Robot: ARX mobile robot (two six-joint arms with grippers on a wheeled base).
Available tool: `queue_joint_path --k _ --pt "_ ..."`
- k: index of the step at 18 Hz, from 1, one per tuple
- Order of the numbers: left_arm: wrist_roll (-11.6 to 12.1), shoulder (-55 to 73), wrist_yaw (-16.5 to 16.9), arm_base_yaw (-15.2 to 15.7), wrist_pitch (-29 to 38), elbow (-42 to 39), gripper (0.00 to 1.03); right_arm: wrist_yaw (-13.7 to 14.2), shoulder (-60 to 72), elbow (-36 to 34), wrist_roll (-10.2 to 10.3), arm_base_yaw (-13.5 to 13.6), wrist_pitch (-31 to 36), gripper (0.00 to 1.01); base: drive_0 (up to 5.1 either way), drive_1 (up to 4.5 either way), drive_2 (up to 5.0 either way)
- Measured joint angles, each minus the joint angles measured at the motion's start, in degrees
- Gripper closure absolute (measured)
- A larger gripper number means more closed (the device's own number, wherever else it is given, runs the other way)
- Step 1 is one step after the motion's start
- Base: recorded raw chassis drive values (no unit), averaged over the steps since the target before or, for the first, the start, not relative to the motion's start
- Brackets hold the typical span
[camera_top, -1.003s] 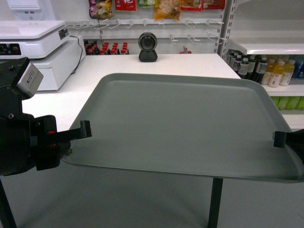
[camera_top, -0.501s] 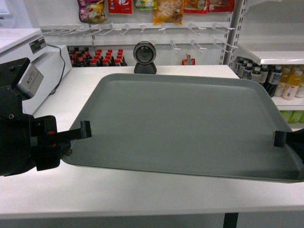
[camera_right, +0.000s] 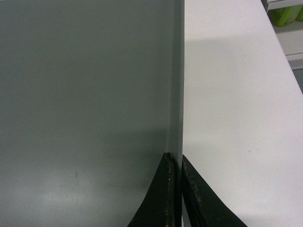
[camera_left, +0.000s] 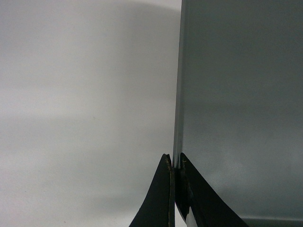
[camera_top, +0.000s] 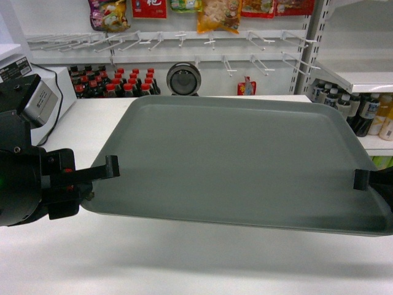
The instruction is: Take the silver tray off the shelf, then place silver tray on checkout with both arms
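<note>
Holding: silver tray (camera_top: pixel 239 163) pinched at both short edges, one pincer per side, carried above the white bench (camera_top: pixel 153 258).
Left pincer (camera_top: pixel 109 167): clamped on the tray's left rim; upper finger hooks over the rim onto the tray floor in the head view. Left wrist view shows the two fingers (camera_left: pixel 163 198) closed tight with the rim edge sandwiched between them.
Right pincer (camera_top: pixel 362 179): clamped on the tray's right rim, only the black fingertip shows at the head frame edge. Right wrist view shows both fingers (camera_right: pixel 163 198) closed on the rim, tray (camera_right: pixel 85 104) to one side, bench (camera_right: pixel 232 104) to the other.
Tray position: spans between the two pincers, roughly centred in the head view, tilted slightly with the far edge higher in frame. Shadow falls on the bench under the near edge; contact with the bench cannot be told.
Tray contents: bare grey-green surface.
Bench: checkout scale or till (camera_top: pixel 46 98) at far left, round black scanner (camera_top: pixel 183 80) behind the tray's far edge.
Background: red-capped dark bottles (camera_top: pixel 113 86) along the wall, snack packs (camera_top: pixel 218 13) on peg hooks, drinks bottles (camera_top: pixel 353 107) on the store shelf (camera_top: pixel 362 78) at right.
</note>
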Motion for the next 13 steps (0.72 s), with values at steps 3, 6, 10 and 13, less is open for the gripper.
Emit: queue_joint_path --k 3,6,10,13 --pt "0.0 -0.2 -0.1 0.0 0.4 0.0 1.00 0.0 -0.2 0.0 0.0 0.0 0.4 0.98 0.0 0.00 0.0" --pt "0.0 -0.2 0.0 0.0 0.1 -0.1 1.00 0.0 -0.2 0.0 0.0 0.0 0.1 0.98 0.0 0.00 0.0" --pt "-2.1 1.5 -7.8 -1.5 -3.2 1.9 1.00 -5.6 3.5 -0.9 -4.6 -0.5 11.4 0.98 0.0 0.00 0.0" --pt "-3.2 13.1 -14.1 -1.7 -3.3 10.8 1.00 -5.8 12.5 7.0 -7.8 -0.1 13.6 0.98 0.0 0.00 0.0"
